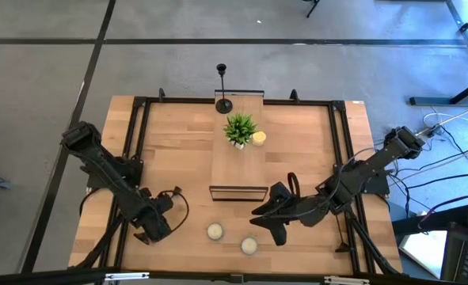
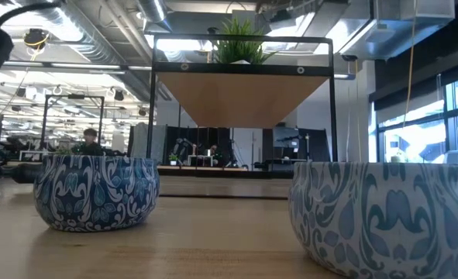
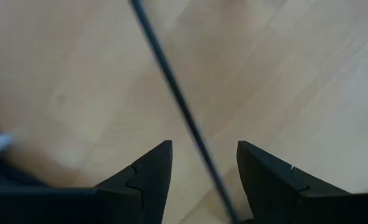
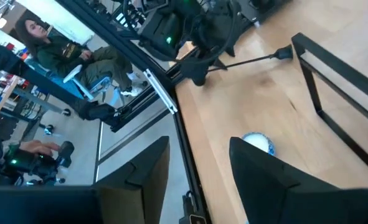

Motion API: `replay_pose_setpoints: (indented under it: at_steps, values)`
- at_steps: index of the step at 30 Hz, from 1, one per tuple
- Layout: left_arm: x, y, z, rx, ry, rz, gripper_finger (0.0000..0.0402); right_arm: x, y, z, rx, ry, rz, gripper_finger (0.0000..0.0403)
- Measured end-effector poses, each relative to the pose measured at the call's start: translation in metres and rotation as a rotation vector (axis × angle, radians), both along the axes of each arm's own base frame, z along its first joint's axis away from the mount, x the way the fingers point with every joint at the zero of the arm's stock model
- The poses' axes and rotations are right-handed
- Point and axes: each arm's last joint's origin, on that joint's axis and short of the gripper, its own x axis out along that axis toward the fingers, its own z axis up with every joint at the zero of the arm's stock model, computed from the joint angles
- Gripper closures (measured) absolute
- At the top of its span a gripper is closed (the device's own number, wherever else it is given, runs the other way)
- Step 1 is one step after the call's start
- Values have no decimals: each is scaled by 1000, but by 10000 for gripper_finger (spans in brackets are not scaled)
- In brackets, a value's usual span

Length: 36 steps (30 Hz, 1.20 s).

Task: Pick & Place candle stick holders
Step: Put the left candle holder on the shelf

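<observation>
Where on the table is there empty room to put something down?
Bare wood lies between the potted plant and the table's left rail, and right of the plant too. Near the two candles, left gripper and right gripper, it's crowded.

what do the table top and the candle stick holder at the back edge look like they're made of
Table top: apparently wood, pale, with plank seams and visible grain; matte finish. Candle stick holder: likely metal, a thin black rod on a flat round base; a painted or coated finish can't be ruled out.

Two candle tins point(image 2: 97, 192) wear a blue-and-white floral swirl (paisley-like); the candle stick holder point(image 1: 222, 89) is black, the table point(image 1: 178, 158) pale wood, the plant point(image 1: 240, 127) green.
</observation>
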Motion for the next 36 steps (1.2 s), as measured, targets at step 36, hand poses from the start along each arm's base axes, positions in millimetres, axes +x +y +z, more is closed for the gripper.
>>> replay_pose_setpoints:
  at_steps: [36]
  values:
    - [-11, 14, 16, 28, -28, 144, 226, 8, -10, 2, 40, -11, 4, 231]
